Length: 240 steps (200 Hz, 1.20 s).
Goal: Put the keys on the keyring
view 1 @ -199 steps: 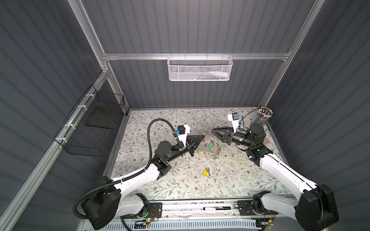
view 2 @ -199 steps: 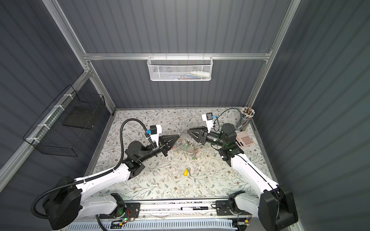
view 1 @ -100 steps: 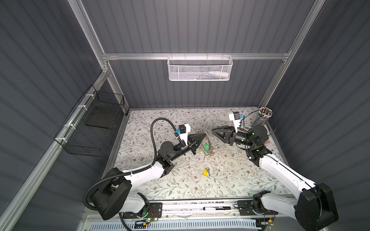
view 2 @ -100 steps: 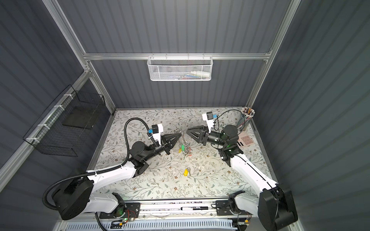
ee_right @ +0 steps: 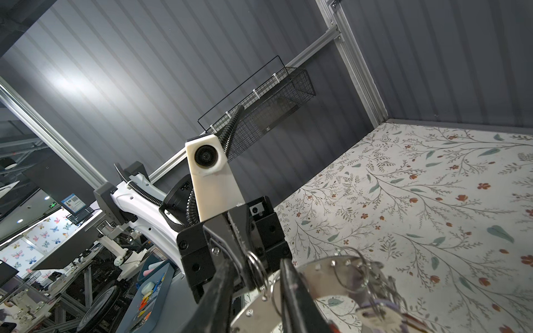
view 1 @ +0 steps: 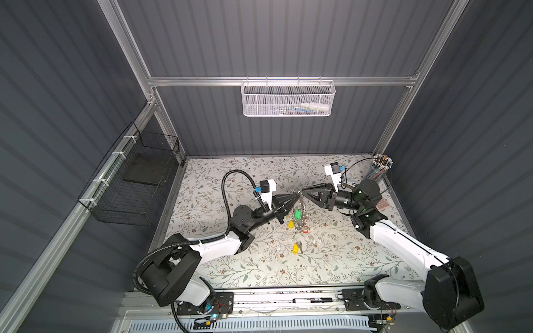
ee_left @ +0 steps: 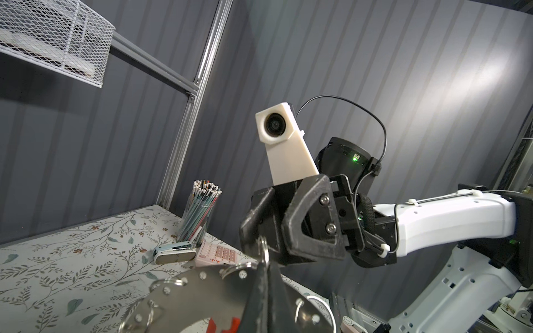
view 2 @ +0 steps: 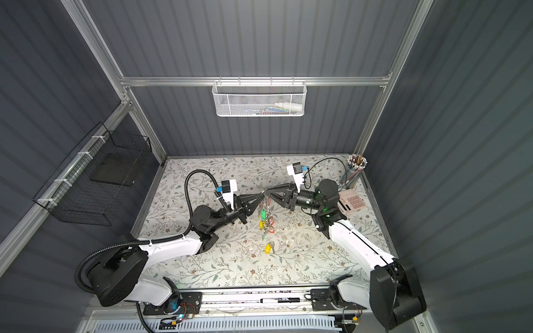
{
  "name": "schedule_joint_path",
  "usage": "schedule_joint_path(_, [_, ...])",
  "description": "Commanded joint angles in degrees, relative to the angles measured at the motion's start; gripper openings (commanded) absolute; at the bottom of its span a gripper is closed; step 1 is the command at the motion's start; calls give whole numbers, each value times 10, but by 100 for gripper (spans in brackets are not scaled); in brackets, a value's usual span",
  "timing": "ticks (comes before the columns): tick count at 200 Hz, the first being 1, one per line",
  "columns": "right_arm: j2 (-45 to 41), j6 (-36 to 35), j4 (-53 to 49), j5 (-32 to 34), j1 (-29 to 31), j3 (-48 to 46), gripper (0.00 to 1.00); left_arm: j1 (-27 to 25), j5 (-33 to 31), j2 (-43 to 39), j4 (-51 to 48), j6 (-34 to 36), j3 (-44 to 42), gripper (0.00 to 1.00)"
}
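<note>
Two grippers meet tip to tip above the middle of the flowered table (view 1: 230, 178). On the left side, the left gripper (view 1: 296, 197) has its jaws pressed together on the rim of the keyring (ee_left: 196, 294), a flat metal hoop held up with tagged keys (view 1: 298, 214) hanging beneath it. Opposite, the right gripper (ee_right: 256, 263) has its fingers (ee_right: 291, 288) a little apart, with a small split ring (ee_right: 255, 266) in the gap; whether they touch it I cannot tell. One yellow-tagged key (view 1: 296, 248) lies loose on the table, nearer the front, apart from the bunch.
</note>
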Motion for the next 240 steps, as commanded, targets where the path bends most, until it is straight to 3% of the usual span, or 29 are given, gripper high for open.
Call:
schedule_joint_path(1, [2, -9, -1, -8, 4, 12, 27, -2, 10, 3, 79, -14, 8, 0])
schedule_joint_path(60, [3, -8, 4, -12, 7, 11, 18, -2, 11, 15, 94, -22, 10, 0])
schedule_joint_path(128, [9, 7, 30, -17, 7, 7, 0, -2, 10, 25, 100, -23, 8, 0])
schedule_joint_path(197, [9, 10, 42, -10, 7, -2, 0, -2, 10, 30, 87, -23, 8, 0])
schedule_joint_path(240, [-17, -66, -51, 22, 6, 1, 0, 0, 0, 13, 38, -13, 2, 4])
